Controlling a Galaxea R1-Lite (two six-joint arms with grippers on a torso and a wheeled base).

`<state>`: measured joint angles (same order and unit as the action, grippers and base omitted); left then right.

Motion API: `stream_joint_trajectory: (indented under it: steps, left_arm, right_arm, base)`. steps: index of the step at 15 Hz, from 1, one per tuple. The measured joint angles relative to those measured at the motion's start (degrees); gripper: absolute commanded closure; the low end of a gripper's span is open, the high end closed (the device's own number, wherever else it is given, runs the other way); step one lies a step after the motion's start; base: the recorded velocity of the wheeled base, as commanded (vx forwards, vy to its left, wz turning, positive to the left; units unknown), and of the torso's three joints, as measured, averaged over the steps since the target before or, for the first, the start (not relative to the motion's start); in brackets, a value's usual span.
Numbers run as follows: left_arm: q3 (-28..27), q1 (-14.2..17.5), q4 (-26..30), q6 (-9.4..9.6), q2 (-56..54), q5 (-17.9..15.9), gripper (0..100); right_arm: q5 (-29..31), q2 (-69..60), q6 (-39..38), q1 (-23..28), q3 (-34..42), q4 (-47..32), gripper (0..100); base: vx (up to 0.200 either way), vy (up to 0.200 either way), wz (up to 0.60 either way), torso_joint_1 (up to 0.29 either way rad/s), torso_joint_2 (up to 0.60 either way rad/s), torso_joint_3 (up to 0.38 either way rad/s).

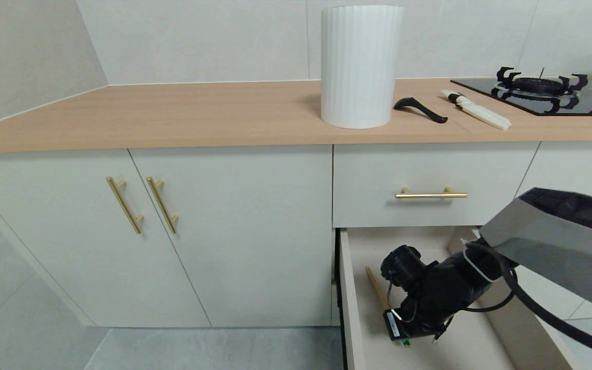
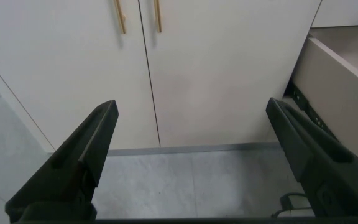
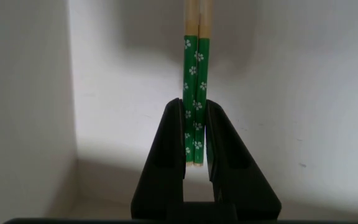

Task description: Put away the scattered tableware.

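right hand (image 3: 195, 107) in open drawer (image 1: 351, 288), chopsticks (image 3: 196, 56) held
right hand clamped on green-ended chopsticks; left hand (image 2: 190, 107) fingers apart, facing cupboard doors (image 2: 222, 68).

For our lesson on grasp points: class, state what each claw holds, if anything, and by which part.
The right claw grips a pair of chopsticks by their green, flower-patterned end; the left claw is open and holds nothing.
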<state>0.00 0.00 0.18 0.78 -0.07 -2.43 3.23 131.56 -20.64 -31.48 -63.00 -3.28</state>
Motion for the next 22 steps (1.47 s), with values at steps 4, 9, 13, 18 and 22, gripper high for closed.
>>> stream_joint_trajectory:
  steps: [4, 9, 13, 18, 22]
  left_arm:
    - [0.0, 0.0, 0.0, 0.01, 0.0, 0.0, 0]
    - [0.0, 0.0, 0.0, 0.01, 0.0, 0.0, 0]
    - [0.0, 0.0, 0.0, 0.00, 0.0, 0.0, 0]
    - [0.0, 0.0, 0.0, 0.01, 0.0, 0.0, 0]
    - [0.0, 0.0, 0.0, 0.01, 0.0, 0.0, 0]
  right_arm:
    - [1.9, 2.8, -0.2, -0.3, -0.8, 0.2, 100]
    - [2.6, 3.7, -0.5, -0.4, -0.9, 0.2, 100]
    - [2.8, 3.9, -0.5, -0.4, -0.9, 0.0, 0]
    - [2.8, 3.9, -0.5, -0.4, -0.8, 0.1, 0]
    - [2.8, 3.5, -1.1, -0.4, -0.6, -0.2, 0]
  base:
    - [0.000, 0.000, 0.00, 0.000, 0.00, 0.000]
    - [0.000, 0.000, 0.00, 0.000, 0.00, 0.000]
    - [0.000, 0.000, 0.00, 0.000, 0.00, 0.000]
    - [0.000, 0.000, 0.00, 0.000, 0.00, 0.000]
    - [0.000, 0.000, 0.00, 0.000, 0.00, 0.000]
